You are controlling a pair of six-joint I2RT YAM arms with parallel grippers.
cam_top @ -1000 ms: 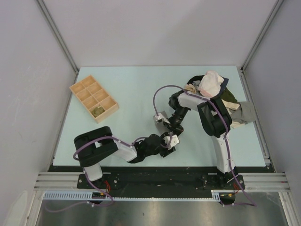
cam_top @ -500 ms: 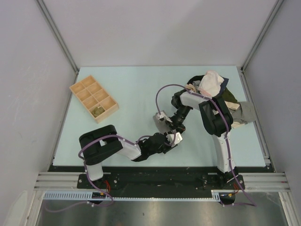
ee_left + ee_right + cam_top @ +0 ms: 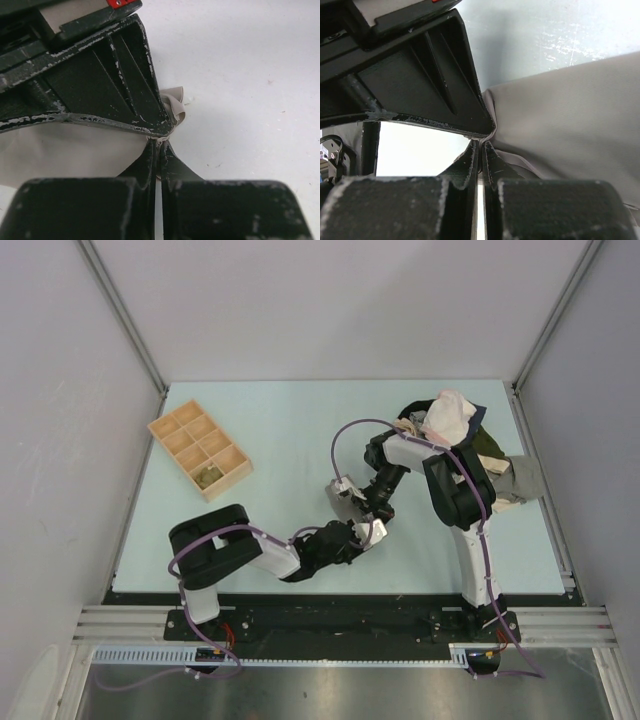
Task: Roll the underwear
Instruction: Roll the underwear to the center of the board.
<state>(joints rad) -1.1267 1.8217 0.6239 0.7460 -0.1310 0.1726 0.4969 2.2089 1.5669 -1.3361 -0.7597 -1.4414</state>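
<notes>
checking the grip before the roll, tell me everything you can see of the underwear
The underwear is plain taupe-grey soft cloth, smooth with gentle creases. It sits near the middle of the pale table, mostly hidden from above by both arms. The left gripper is shut on one edge, where a small fold pokes out. The right gripper is shut on another edge, the cloth spreading away from it.

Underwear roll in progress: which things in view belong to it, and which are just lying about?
Part of the job:
- taupe-grey underwear
- left fingers, shut on its edge
- right fingers, shut on it too

Lying about:
- wooden divided tray
- pale pink-white garment
- dark olive garment
</notes>
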